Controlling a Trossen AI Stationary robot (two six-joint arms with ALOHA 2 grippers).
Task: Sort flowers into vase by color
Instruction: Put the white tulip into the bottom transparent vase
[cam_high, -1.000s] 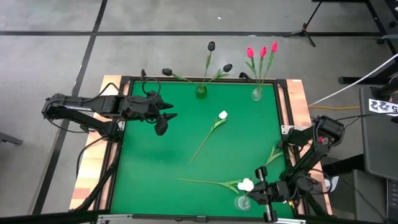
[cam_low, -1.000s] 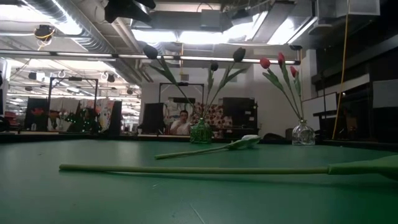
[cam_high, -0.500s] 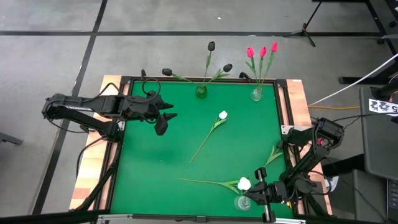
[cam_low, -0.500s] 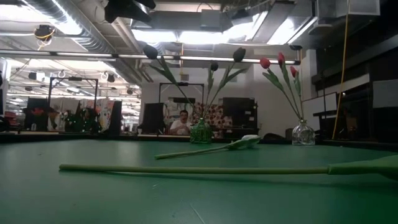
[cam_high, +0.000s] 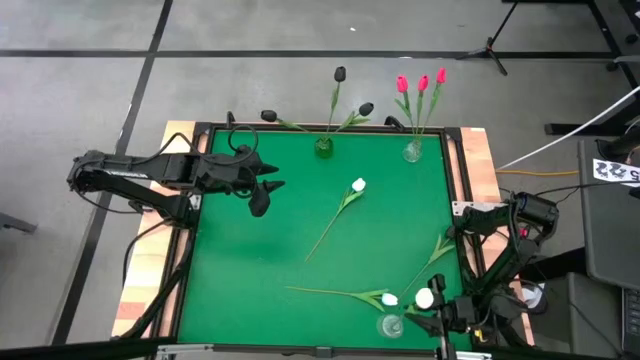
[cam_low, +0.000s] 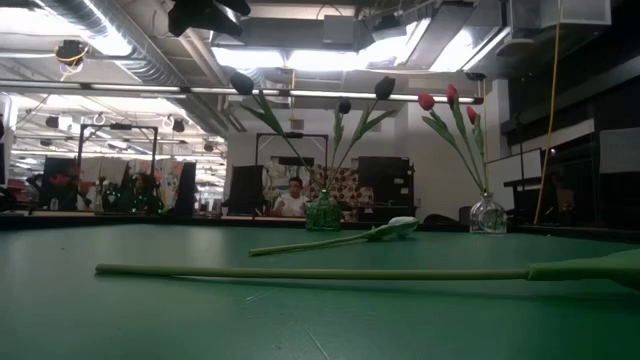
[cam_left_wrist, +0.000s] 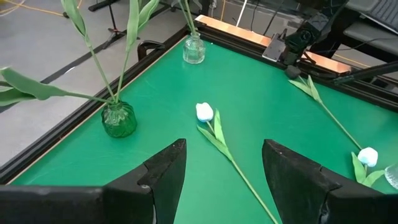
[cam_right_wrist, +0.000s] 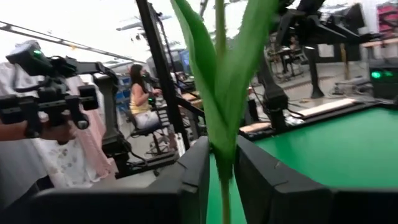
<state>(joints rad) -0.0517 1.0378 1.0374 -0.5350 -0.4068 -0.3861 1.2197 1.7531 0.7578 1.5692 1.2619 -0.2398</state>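
White tulip (cam_high: 425, 298) and right gripper (cam_high: 447, 318) farther right than before.

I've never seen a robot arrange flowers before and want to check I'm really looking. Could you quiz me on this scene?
1. How many red-pink tulips stand in the clear vase at the far edge of the table?
2. True or false: the green vase holds white tulips.
3. Where is the white tulip in the middle of the table? A) lying flat on the green mat; B) standing in the green vase; C) hanging over the table's edge.

Key: 1) three; 2) false, it holds black tulips; 3) A.
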